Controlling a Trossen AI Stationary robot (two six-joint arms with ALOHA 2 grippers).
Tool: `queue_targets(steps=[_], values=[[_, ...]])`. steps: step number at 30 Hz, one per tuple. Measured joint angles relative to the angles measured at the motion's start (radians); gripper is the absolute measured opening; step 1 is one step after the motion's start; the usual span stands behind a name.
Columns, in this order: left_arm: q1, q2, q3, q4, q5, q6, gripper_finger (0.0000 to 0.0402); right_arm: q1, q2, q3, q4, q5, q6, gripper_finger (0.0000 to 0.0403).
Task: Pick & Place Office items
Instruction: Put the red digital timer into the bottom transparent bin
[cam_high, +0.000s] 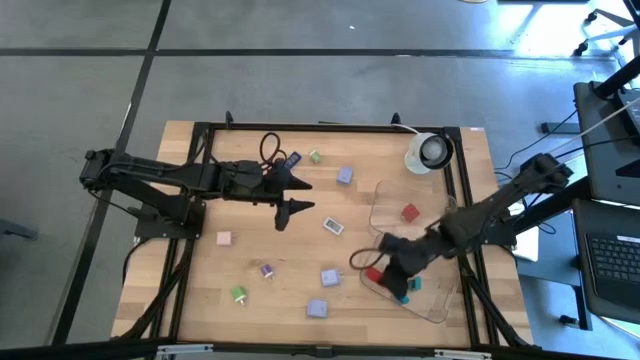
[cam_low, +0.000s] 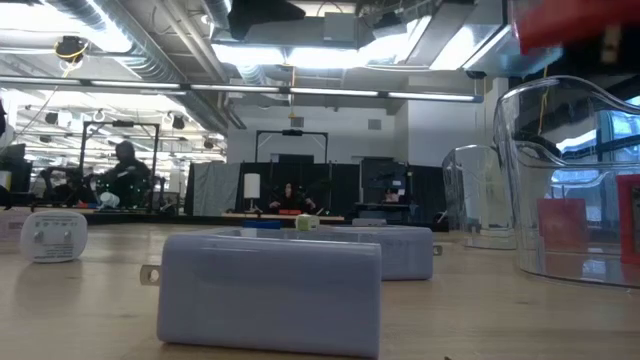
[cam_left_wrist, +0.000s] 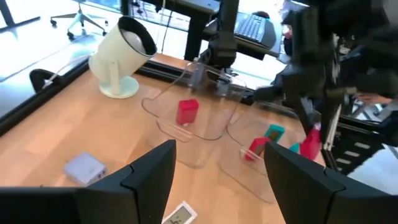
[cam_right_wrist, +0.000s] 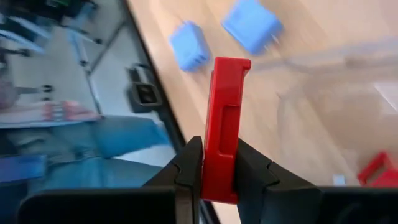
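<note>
While the left gripper (cam_high: 290, 195) hovers over the middle of the wooden table (cam_high: 200, 280) with its two dark fingers spread apart and holding nothing, the right gripper (cam_high: 385, 272) is clamped on a red flat block (cam_right_wrist: 222, 127) above the near clear plastic tray (cam_high: 435, 305).

Counted from left to right in the high view, nine small office pieces lie loose on the bare wood:
- one pink block (cam_high: 224, 238)
- one green block (cam_high: 239, 293)
- one purple block (cam_high: 266, 269)
- one dark blue block (cam_high: 293, 159) at the far side
- one pale green block (cam_high: 315, 156) beside it
- one lavender block (cam_high: 317, 309) at the near edge
- one blue block (cam_high: 330, 277)
- one white block (cam_high: 333, 227)
- one lavender block (cam_high: 345, 176)

Two clear trays lie at the right. The far clear tray (cam_high: 385, 195) holds one red upright block (cam_high: 409, 212). The near tray holds two teal blocks (cam_high: 413, 284) and one small red piece (cam_left_wrist: 254, 149).

One white round lamp (cam_high: 428, 152) stands at the far right corner. A black frame borders the table. Grey floor surrounds it, and a desk with a keyboard (cam_high: 612, 262) stands at the right.
</note>
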Motion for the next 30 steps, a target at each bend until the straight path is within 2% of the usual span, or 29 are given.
queue_targets(steps=[7, 13, 18, 25, 30], values=[[0.0, 0.0, 0.0, 0.001, -0.036, 0.009, 0.0239, 0.042, 0.149, 0.0, 0.0, 0.001, 0.105, 0.006], [0.0, 0.0, 0.0, 0.0, -0.038, 0.008, 0.0239, 0.061, 0.218, 0.0, 0.007, -0.012, 0.153, 0.0067], [0.0, 0.0, 0.0, -0.013, -0.038, 0.007, 0.0239, 0.076, 0.233, 0.0, 0.008, -0.036, 0.153, 0.0078], [-0.002, 0.0, 0.0, -0.045, -0.037, -0.003, 0.0239, 0.113, 0.233, 0.0, 0.02, -0.176, 0.151, 0.0067], [-0.002, 0.0, 0.0, -0.046, -0.037, -0.003, 0.0239, 0.146, 0.233, 0.0, 0.022, -0.206, 0.161, 0.0077]])
